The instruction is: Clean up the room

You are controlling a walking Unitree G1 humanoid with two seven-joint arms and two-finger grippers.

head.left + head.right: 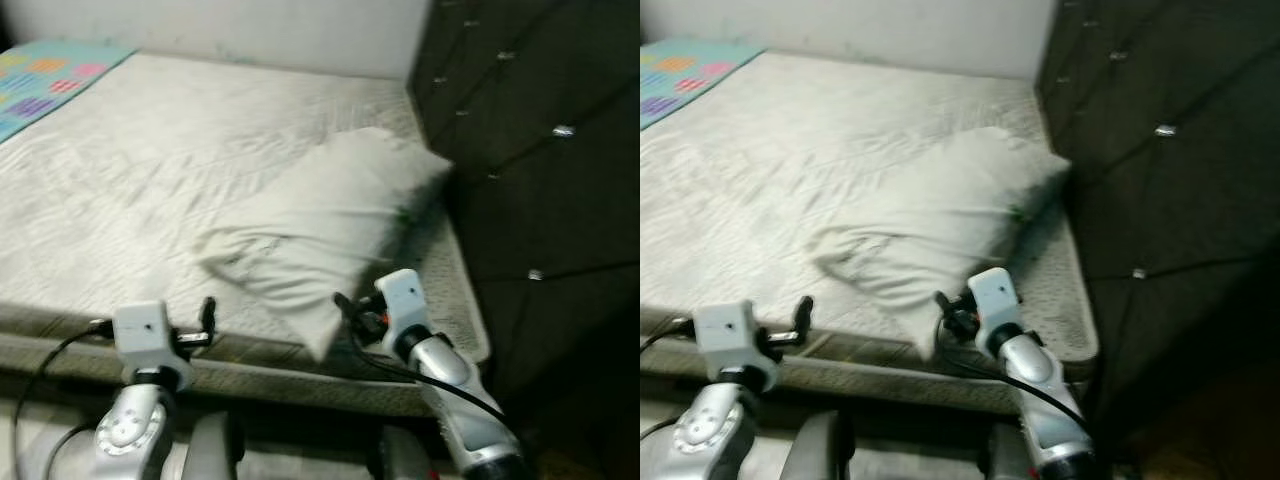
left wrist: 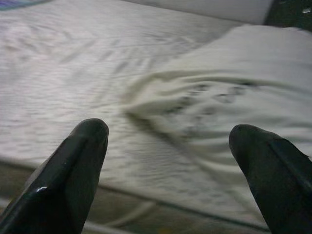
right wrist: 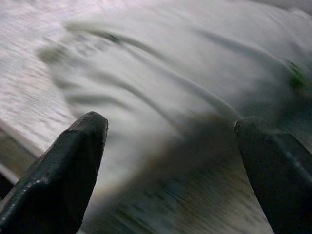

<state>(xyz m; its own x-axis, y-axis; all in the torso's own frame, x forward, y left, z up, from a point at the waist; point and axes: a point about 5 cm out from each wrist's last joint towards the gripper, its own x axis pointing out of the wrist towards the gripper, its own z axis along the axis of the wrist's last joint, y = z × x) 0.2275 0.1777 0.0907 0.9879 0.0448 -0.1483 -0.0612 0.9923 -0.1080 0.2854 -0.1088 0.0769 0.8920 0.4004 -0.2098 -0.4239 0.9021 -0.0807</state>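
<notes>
Dark tufted headboard [image 1: 540, 150], white wall [image 1: 250, 30] behind.

Both eye views look down from the head at the big white bed [image 1: 180, 160]. Each wrist view looks along its black fingers, very close to the soft white pillow [image 1: 320, 225].

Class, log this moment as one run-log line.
left pincer: open, near bed edge | right pincer: open, at pillow | nothing held

No text – nothing readable
</notes>
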